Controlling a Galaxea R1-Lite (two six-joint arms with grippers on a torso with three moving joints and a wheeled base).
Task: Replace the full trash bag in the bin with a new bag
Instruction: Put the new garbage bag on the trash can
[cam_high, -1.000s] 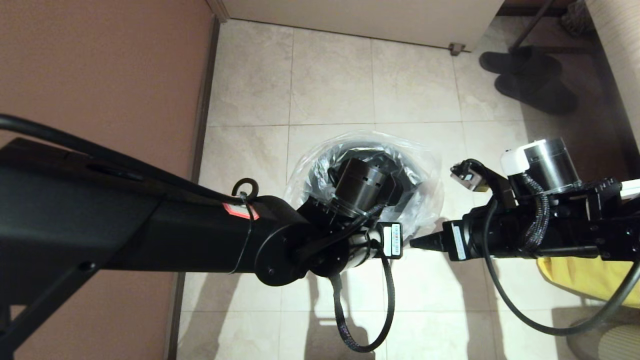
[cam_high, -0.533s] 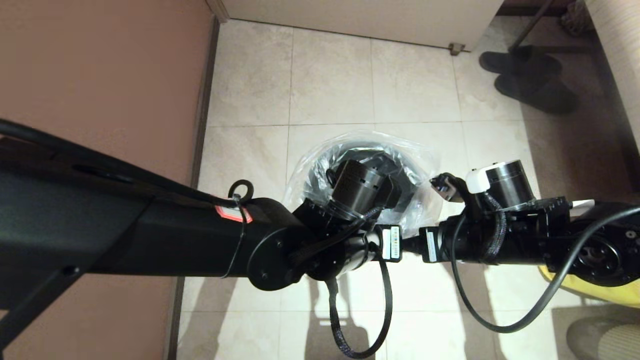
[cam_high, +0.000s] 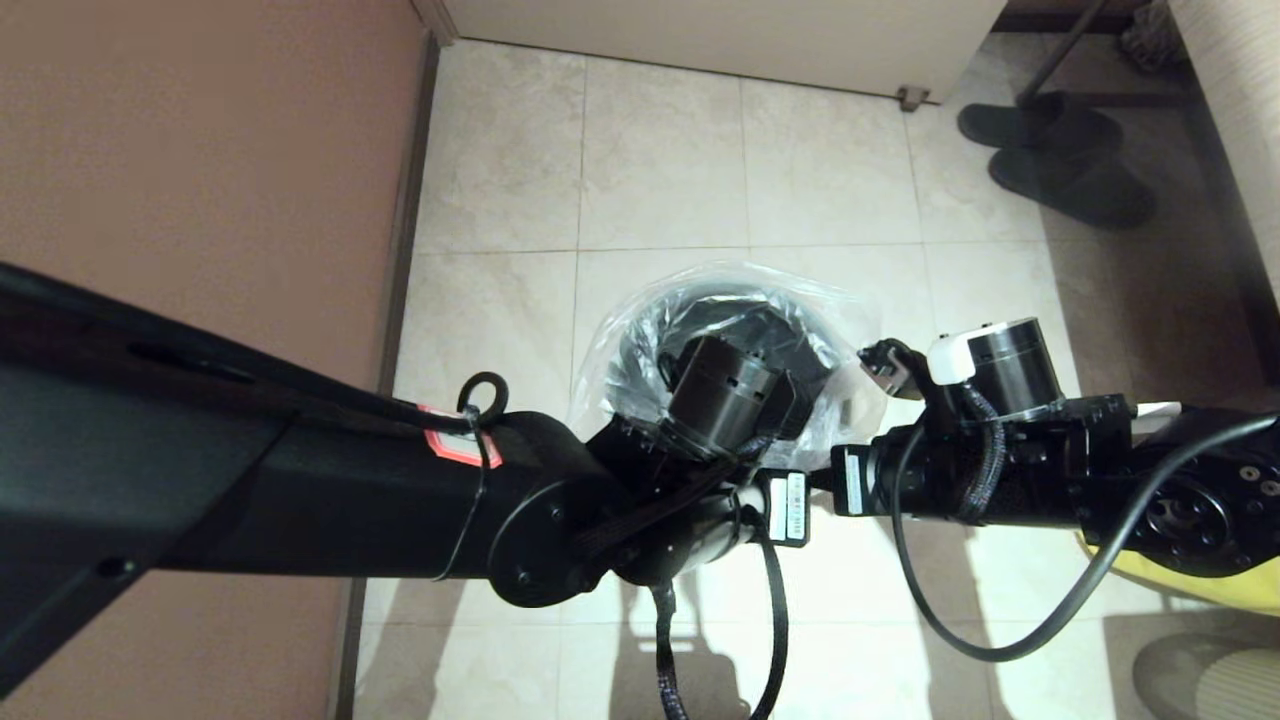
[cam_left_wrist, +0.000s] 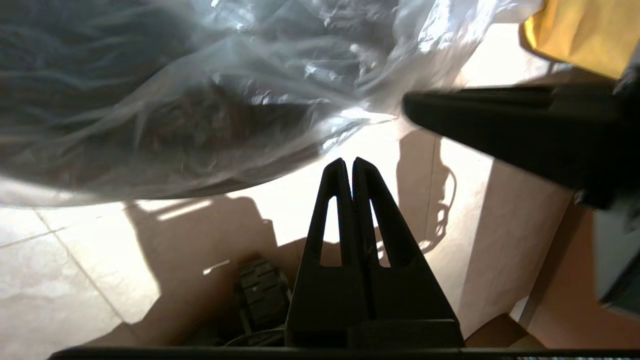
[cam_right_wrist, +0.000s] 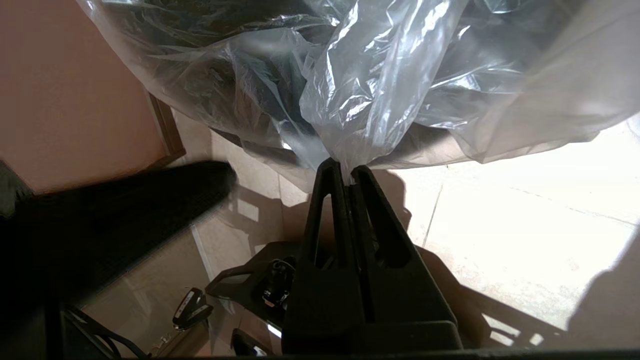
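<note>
Your right hand (cam_right_wrist: 346, 167) pinches a fold of the thin transparent crinkly bag (cam_right_wrist: 360, 90), draped over the round dark grey bin (cam_high: 735, 310) on the tiled floor (cam_high: 660, 150). Left hand (cam_left_wrist: 348, 166) is clenched empty beside it. Draw the film outward evenly; thin plastic likely tears.

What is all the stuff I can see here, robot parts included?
new bag: one, clear crinkly plastic, draped over the bin on the floor.
bin: one, dark grey, round, mid-floor near the wall, under the bag.
yellow bag: one, opaque yellow, on the floor beneath the right arm.
slippers: two, dark, far right of the floor.
floor: beige tiles.
wall: reddish brown, along the left.
left gripper: one, black, shut on nothing, beside the bag's edge.
right gripper: one, black, shut on a fold of the new bag.
</note>
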